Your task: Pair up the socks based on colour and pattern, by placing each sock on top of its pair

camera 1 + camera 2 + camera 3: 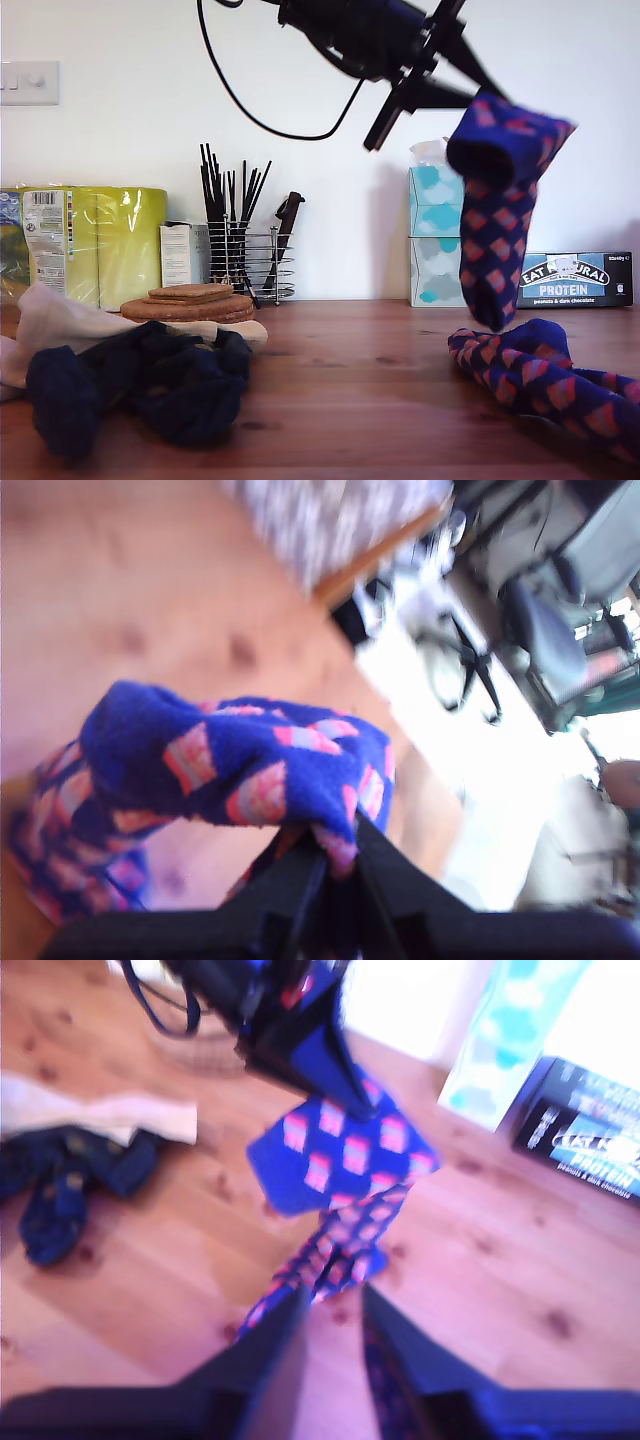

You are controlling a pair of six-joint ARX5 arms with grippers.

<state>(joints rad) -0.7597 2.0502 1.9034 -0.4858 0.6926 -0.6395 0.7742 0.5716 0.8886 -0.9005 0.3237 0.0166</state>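
A blue sock with red-pink diamonds hangs in the air at the exterior view's right. My first gripper is shut on its upper edge, and the first wrist view shows the jaws pinching the blue fabric. Its matching sock lies on the table just below. My second gripper is open and holds nothing. It looks from a distance at the hanging sock. Dark navy spotted socks lie bunched at the exterior view's left, with pale socks behind them.
A stack of cork coasters sits behind the pale socks. Along the back wall stand yellow packs, a wire rack with black sticks, a tissue box and a protein bar box. The wooden table runs between the sock groups.
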